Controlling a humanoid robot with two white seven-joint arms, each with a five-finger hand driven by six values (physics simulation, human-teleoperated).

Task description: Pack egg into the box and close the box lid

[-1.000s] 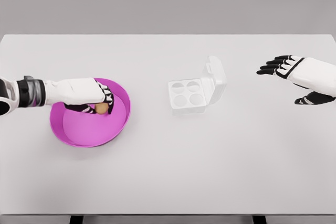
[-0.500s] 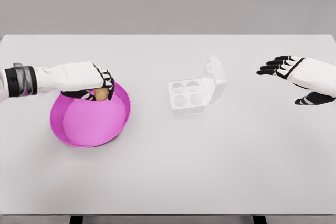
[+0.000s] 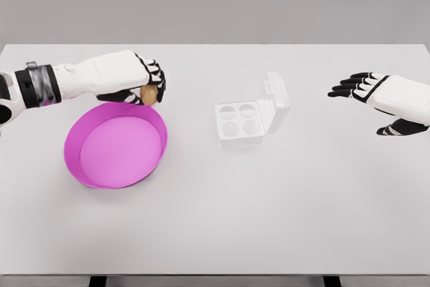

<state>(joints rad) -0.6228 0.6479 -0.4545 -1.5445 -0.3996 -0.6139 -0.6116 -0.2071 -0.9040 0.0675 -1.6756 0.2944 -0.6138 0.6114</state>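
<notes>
The left hand (image 3: 134, 80) has its fingers clamped on the brown egg (image 3: 148, 94), above the pink bowl's (image 3: 115, 144) far rim. The open egg box (image 3: 247, 115), empty, lies well to its right; placing and lid-closing remain. The right hand (image 3: 390, 99) hovers, fingers spread.

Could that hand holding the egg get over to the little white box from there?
Probably yes. The left hand holds the egg above the pink bowl's rim, and only bare table lies between it and the open box.

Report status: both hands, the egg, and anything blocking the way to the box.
Left hand shut on egg, above bowl rim. Right hand open, idle. Box open, cups empty. Path clear.
</notes>
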